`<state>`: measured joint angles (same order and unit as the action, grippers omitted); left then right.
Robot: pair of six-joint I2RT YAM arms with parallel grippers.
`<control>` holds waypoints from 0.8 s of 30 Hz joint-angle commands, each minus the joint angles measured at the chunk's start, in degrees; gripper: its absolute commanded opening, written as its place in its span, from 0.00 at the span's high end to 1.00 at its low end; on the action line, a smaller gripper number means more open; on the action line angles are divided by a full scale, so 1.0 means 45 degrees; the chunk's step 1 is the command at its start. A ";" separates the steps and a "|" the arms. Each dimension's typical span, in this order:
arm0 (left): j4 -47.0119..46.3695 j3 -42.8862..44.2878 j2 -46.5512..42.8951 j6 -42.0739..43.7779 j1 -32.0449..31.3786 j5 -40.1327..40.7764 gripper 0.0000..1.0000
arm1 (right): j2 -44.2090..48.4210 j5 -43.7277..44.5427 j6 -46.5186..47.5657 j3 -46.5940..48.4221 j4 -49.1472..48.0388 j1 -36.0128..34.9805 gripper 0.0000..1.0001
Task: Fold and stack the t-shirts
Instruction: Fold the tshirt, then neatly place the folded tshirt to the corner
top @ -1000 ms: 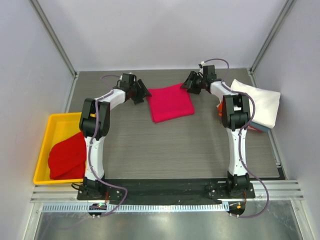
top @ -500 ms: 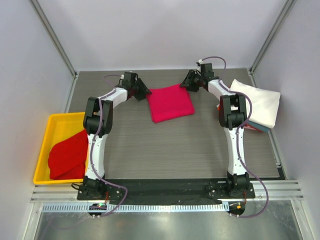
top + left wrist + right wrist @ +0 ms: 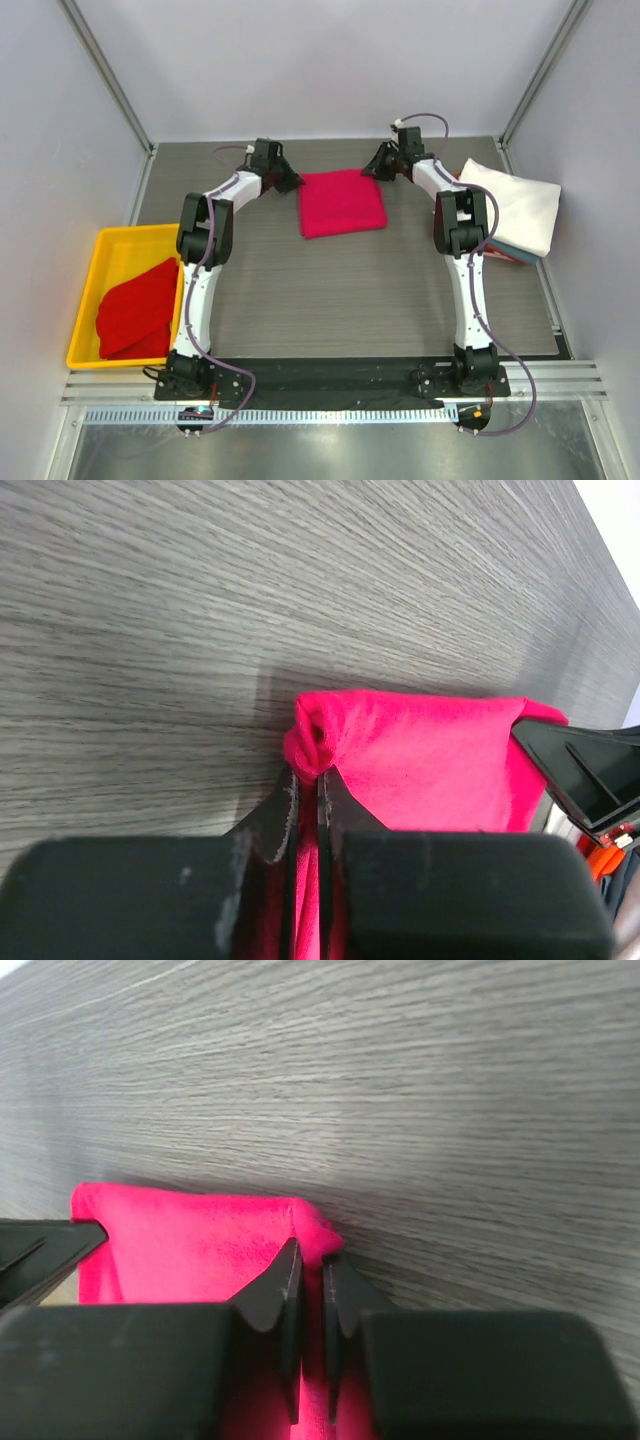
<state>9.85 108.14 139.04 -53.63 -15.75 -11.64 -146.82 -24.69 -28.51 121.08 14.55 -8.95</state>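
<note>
Jaws open a second ago; now the left gripper (image 3: pixel 308 780) and right gripper (image 3: pixel 312 1252) each clamp a top corner of the pink shirt (image 3: pixel 342 203), upper centre of the counter (image 3: pixel 350 290). I judge it ready to lift.

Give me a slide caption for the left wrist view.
Left gripper shut on a bunched corner of the magenta t-shirt, which lies on the grey wood-grain table.

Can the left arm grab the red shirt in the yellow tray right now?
Probably not yet. The left arm has its jaws shut on the pink shirt. The red shirt lies uncovered in the yellow tray, so letting go comes first.
</note>
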 commanded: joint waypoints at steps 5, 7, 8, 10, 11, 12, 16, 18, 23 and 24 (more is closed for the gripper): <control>0.0312 -0.0278 -0.0935 0.1134 -0.0328 0.1313 1.00 | 0.1745 0.0018 -0.0031 -0.2660 -0.1704 -0.0238 0.99; 0.0214 -0.0611 -0.1481 0.1369 -0.0407 0.1648 1.00 | 0.2799 0.0251 -0.0050 -0.3464 -0.2136 -0.0238 0.99; 0.0156 -0.0748 -0.1581 0.1467 -0.0407 0.1804 1.00 | 0.3093 0.0348 -0.0031 -0.4184 -0.2506 -0.0218 0.99; 0.0097 -0.0983 -0.1641 0.1565 -0.0407 0.1844 1.00 | 0.3720 0.0564 0.0027 -0.4716 -0.2743 -0.0238 0.99; 0.0116 -0.0984 -0.1563 0.1623 -0.0407 0.1825 1.00 | 0.3818 0.0603 0.0027 -0.5047 -0.2802 -0.0238 0.99; 0.0117 -0.0887 -0.1504 0.1643 -0.0407 0.1805 1.00 | 0.3916 0.0584 -0.0031 -0.5186 -0.2822 -0.0218 0.99; 0.0370 -0.0398 -0.1094 0.1858 -0.0407 0.1610 1.00 | 0.4539 0.0504 -0.0401 -0.6337 -0.3154 -0.0257 0.63; 0.0448 -0.0300 -0.0918 0.1936 -0.0407 0.1610 1.00 | 0.4814 0.0913 -0.0441 -0.7060 -0.3522 -0.0257 0.39; 0.0682 0.0051 -0.0762 0.2131 -0.0387 0.1707 1.00 | 0.5322 0.2047 -0.0168 -0.7336 -0.2668 -0.0257 0.31; 0.0722 0.0052 -0.0742 0.2151 -0.0387 0.1766 1.00 | 0.5342 0.2145 -0.0148 -0.7355 -0.2550 -0.0257 0.31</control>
<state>12.69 105.62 135.39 -45.84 -17.89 -5.54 -126.21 -19.25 -30.13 88.60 1.83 -9.82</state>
